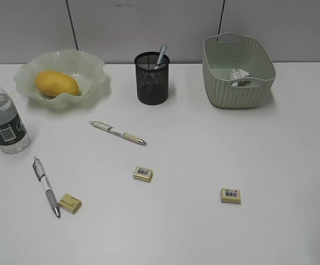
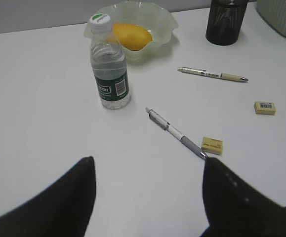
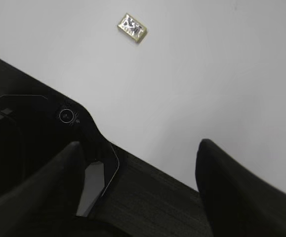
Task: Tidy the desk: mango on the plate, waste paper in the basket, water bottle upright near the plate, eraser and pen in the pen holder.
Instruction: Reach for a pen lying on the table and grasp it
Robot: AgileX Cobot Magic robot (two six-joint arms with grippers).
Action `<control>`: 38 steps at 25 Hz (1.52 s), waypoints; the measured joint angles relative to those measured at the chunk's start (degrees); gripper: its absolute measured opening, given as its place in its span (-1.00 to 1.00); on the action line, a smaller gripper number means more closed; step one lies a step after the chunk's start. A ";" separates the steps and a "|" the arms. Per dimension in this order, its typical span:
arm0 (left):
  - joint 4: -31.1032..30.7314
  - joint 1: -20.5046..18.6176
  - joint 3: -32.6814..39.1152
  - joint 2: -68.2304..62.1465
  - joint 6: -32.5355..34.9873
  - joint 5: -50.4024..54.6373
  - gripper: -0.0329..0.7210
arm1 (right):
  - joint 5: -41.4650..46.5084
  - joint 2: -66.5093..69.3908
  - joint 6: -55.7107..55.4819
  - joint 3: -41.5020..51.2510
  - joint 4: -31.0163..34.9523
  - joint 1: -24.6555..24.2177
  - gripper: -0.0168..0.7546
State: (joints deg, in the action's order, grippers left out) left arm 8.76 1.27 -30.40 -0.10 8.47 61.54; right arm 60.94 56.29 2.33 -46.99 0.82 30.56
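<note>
Yellow-orange mango (image 1: 56, 83) lies in the plate (image 1: 90, 66), with the bottle (image 2: 109, 64) upright just beside it. Paper (image 1: 240, 76) sits in the basket (image 1: 238, 93), and one pen (image 1: 161, 54) stands in the holder (image 1: 152, 79). Ahead of the left claw (image 2: 147, 192), spread wide and empty, lie two pens (image 2: 176, 132) (image 2: 213, 75) and two erasers (image 2: 212, 145) (image 2: 265, 107) on the surface (image 2: 39, 123). Beyond the right claw (image 3: 143, 190), also wide and empty, lies a third eraser (image 3: 132, 27).
</note>
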 joint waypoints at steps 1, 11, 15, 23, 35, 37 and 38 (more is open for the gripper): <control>0.05 0.00 0.00 0.00 0.00 0.00 0.46 | 0.00 -3.30 0.00 2.22 -0.28 0.00 0.47; 0.61 0.00 0.00 0.00 0.00 0.00 0.46 | 0.18 -22.47 -2.33 14.39 -4.70 0.00 0.47; 0.65 0.00 0.00 0.00 0.00 -0.06 0.46 | -0.36 -25.99 -2.72 17.79 -5.04 0.00 0.47; 1.73 0.00 0.00 -1.12 0.00 -0.34 0.46 | -0.94 -26.54 -2.33 18.00 -5.07 0.00 0.47; 9.19 0.00 -0.87 -25.90 0.00 -8.20 0.46 | -1.23 -26.82 -2.33 18.00 -4.97 0.00 0.47; 11.71 0.00 -0.99 -30.48 0.00 -9.46 0.46 | -1.24 -28.22 -2.33 18.00 -4.85 -0.24 0.47; 13.01 0.00 -1.05 -33.05 0.00 -9.81 0.46 | -1.30 -29.39 -2.33 18.00 -4.71 -0.76 0.47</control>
State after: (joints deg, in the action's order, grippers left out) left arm 21.76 1.27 -31.45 -33.15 8.47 51.74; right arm 59.64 26.91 0.00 -28.99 -3.89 29.80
